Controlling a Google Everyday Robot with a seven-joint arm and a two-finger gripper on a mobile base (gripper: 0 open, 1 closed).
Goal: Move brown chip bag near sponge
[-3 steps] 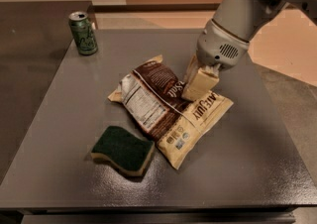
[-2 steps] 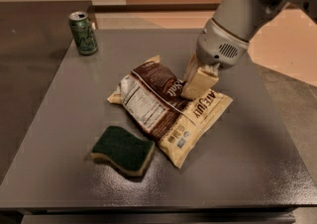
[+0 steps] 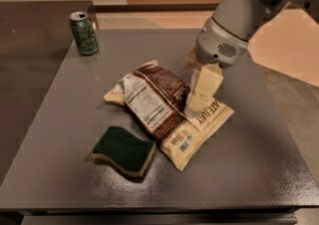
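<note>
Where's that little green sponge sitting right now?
The sponge lies front-left of centre on the table in the camera view, right beside the brown chip bag; the gripper is down at the bag's far right side.

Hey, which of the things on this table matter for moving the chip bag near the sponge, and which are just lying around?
For the job:
chip bag
sponge, just left of the bag's near end
gripper, low over the bag's right part

Just lying about:
green can, at the table's far left corner
</note>
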